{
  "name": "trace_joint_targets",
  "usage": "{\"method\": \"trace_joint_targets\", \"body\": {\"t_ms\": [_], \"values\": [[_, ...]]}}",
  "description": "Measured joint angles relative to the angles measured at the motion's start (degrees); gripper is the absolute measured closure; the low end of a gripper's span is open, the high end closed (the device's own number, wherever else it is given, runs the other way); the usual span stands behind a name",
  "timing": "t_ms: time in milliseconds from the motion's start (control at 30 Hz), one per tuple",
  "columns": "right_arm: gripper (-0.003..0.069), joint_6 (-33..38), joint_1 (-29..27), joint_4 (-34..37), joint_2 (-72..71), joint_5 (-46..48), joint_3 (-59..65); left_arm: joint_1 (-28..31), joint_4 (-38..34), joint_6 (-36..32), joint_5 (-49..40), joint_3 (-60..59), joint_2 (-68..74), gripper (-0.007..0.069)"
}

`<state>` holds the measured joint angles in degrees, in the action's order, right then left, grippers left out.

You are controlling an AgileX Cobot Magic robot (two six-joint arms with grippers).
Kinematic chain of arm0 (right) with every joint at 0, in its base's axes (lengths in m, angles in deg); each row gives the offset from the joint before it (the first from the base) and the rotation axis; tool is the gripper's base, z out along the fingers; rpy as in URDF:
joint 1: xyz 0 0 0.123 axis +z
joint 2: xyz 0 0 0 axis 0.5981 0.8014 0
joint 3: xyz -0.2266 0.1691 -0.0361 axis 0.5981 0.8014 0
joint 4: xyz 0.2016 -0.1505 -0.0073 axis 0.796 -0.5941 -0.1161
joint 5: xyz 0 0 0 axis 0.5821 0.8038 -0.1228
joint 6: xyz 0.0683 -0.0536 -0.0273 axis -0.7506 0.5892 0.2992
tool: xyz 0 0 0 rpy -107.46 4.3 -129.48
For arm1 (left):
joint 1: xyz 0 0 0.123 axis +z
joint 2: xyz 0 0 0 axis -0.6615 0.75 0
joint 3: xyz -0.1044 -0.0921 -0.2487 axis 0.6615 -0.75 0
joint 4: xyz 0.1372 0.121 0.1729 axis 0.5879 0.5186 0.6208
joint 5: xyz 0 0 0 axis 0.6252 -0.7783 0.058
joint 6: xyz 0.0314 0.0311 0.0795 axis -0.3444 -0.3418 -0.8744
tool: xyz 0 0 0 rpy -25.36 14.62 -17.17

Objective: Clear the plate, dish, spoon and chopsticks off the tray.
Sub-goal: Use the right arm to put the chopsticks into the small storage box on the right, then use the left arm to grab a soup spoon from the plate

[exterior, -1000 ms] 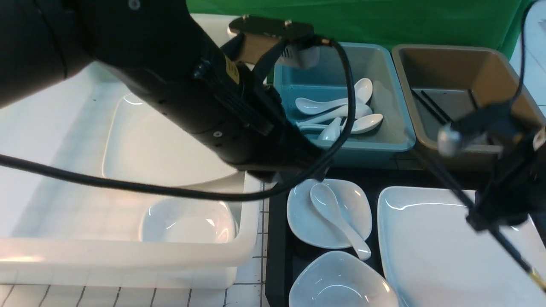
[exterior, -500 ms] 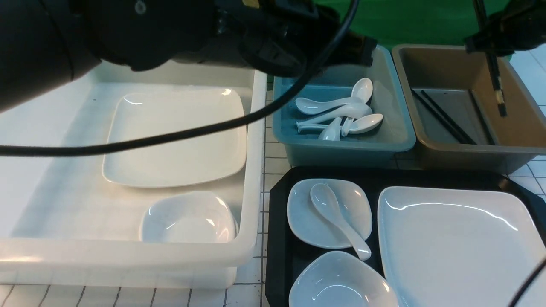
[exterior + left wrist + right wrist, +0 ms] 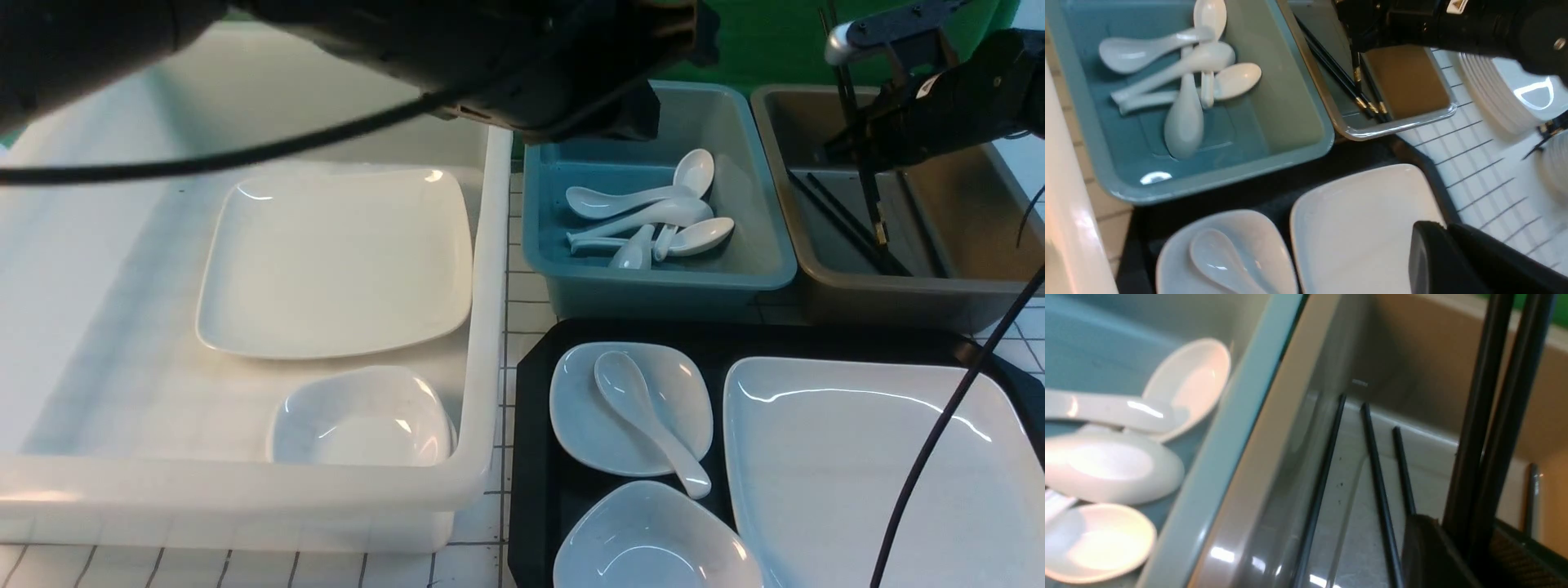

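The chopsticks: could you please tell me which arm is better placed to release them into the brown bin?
Right: its gripper holds the chopsticks, which hang down into the brown bin.

Black rectangular plastic tray (image 3: 535, 392): on the counter (image 3: 531, 306).
Large white square plate (image 3: 857, 474): on the tray's right side.
White ceramic soup spoon (image 3: 645, 416): in a small white squarish dish (image 3: 682, 388), tray's left.
Teal plastic bin (image 3: 653, 294): behind the tray.
Brown plastic bin (image 3: 898, 298): right of the teal bin.
Thin black chopsticks (image 3: 873, 204): upright inside the brown bin.
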<state>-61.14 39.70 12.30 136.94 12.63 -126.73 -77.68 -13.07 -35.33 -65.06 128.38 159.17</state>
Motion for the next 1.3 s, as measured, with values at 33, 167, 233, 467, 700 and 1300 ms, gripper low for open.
{"method": "trace_joint_targets", "body": {"t_ms": [33, 167, 233, 467, 700, 1300], "values": [[0.0502, 0.55, 0.0, 0.0, 0.34, 0.0, -0.11, 1.68, -3.05, 0.41, -2.42, 2.04, 0.53, 0.0648], [0.0502, 2.76, -0.02, 0.0, 0.98, 0.52, -0.32, 8.01, -15.72, 0.41, -9.46, 5.94, 2.21, 0.0648], [0.0502, 4.06, -0.02, 0.0, 1.26, 1.22, -0.32, 10.59, -21.42, -0.59, -11.93, 6.33, 2.78, 0.0648], [0.0494, 6.31, -0.02, 0.0, 2.0, 2.15, -0.32, 15.43, -32.88, -4.45, -17.28, 6.39, 3.81, 0.0648], [0.0155, 2.91, -0.02, 0.0, 1.49, 5.15, -0.37, 15.43, -34.04, -5.66, -18.05, 6.39, 3.81, 0.0648], [0.0625, 0.23, -0.02, 9.26, -30.52, 44.83, 0.12, -1.21, 4.34, -3.55, -22.53, 6.44, 4.46, 0.0648]]}}
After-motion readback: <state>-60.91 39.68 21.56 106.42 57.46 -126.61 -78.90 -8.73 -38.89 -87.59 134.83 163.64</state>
